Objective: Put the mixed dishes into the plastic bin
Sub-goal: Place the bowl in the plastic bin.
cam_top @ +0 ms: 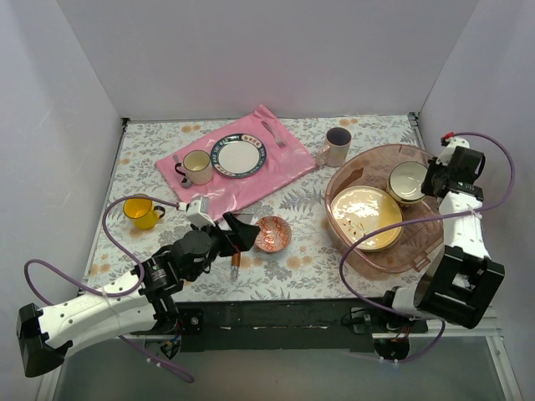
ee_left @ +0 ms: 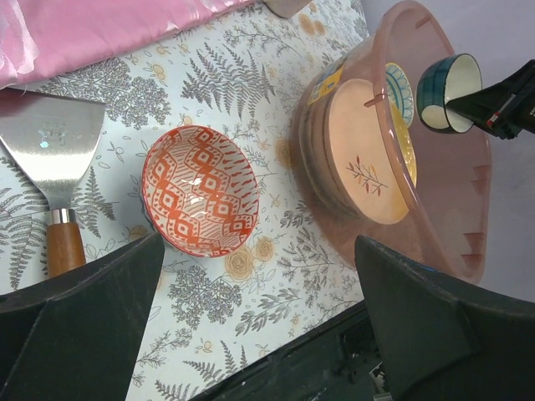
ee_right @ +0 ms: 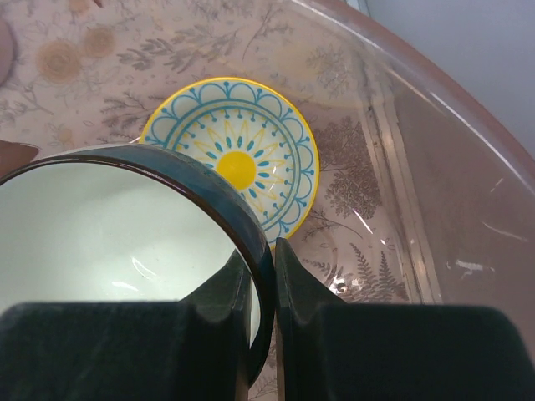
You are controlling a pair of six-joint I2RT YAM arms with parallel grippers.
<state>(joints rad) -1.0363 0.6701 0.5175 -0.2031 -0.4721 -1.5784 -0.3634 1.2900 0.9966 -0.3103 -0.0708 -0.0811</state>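
The right gripper [ee_right: 272, 271] is closed to a narrow gap on the rim of a dark teal bowl [ee_right: 109, 225] with a pale interior: one finger sits inside the rim, the other outside. The bowl is held over the far right part of the plastic bin [cam_top: 380, 255]. Whether it touches anything below cannot be determined. Beneath it, on the bin floor, lies a small yellow dish [ee_right: 242, 159] with a blue scalloped pattern. A stack of cream plates [cam_top: 365, 217] occupies the left part of the bin, and the top plate carries a small sprig motif. The left gripper [ee_left: 257, 244] is spread wide and holds nothing. It is positioned above the floral tablecloth [cam_top: 309, 259], at the left edge of a small orange-patterned bowl [ee_left: 199, 200]. This bowl stands upright on the cloth, to the left of the bin and apart from it. A metal spatula [ee_left: 52, 150] with a wooden handle lies just left of the bowl. Four more dishes are outside the bin. A yellow mug [cam_top: 142, 211] stands near the left edge of the table, and a pinkish mug [cam_top: 338, 146] with a dark interior stands just beyond the bin's far left rim. A pink mat [cam_top: 276, 167] at the far centre carries a cream mug [cam_top: 198, 166] and a white plate [cam_top: 239, 156] with a dark blue rim.
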